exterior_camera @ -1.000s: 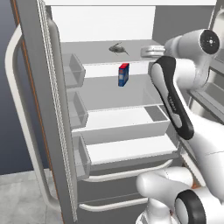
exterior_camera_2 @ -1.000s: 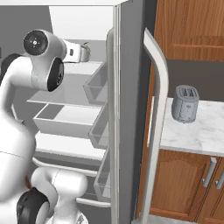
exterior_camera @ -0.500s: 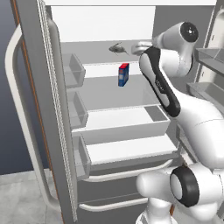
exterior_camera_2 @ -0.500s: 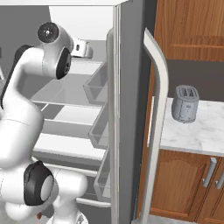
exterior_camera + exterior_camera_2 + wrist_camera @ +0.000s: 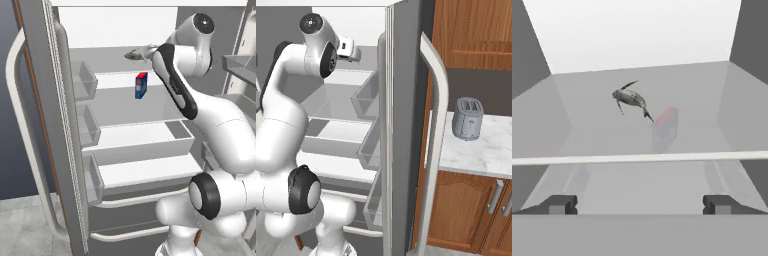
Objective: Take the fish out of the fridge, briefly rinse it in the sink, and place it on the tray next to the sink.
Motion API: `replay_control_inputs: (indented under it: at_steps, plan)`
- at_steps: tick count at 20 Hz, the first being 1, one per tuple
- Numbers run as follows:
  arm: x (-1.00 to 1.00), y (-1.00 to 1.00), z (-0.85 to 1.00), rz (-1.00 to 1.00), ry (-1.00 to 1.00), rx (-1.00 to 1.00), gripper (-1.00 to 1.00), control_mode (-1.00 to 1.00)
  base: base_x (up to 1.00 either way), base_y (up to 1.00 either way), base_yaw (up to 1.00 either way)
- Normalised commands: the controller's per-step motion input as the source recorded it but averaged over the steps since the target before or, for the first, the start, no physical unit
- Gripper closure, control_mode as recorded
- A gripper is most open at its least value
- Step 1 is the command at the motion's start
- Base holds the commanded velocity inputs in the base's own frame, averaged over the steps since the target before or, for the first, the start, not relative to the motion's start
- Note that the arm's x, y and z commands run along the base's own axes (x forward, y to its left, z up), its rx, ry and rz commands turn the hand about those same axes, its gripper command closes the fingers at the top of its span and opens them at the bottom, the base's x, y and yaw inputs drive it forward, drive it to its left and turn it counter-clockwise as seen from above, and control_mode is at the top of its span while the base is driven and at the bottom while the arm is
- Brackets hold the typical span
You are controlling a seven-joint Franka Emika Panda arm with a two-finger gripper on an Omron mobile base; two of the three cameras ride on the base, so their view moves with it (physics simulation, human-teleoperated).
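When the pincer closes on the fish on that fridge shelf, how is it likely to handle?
The fish looks small and slim, so probably light. Its rounded body and thin fins suggest it may slip or pivot between the fingertips. Lying flat on the shelf, it seems unlikely to roll, though a nudge could slide it.

I am working in a home kitchen: I am facing an open fridge (image 5: 60, 125) with white shelves, while a toaster (image 5: 467, 118) is sitting on a marble tabletop (image 5: 491, 150) between wooden cabinets (image 5: 471, 32).

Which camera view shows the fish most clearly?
The hand view: the fish lies whole and unobstructed on the fridge shelf, ahead of the open gripper. In the left base view, it looks smaller.
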Motion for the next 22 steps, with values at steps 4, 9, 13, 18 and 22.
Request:
replay_control_inputs:
  at_steps: [4,9,13,18,22]
  plan:
    - [0.54,0.38,-0.31,0.0,0.0,-0.15,-1.0,-1.0,0.0,0.0,0.0]
    - [0.62,0.23,-0.02,0.0,0.0,-0.04,-1.0,-1.0,0.0,0.0,0.0]
    - [0.57,0.0,0.0,0.0,0.0,0.0,-1.0,-1.0,0.0,0.0,0.0]
    - [0.35,0.0,-0.03,0.0,0.0,0.0,-1.0,-1.0,0.0,0.0,0.0]
    - [0.36,0.0,-0.13,0.0,0.0,0.0,-1.0,-1.0,0.0,0.0,0.0]
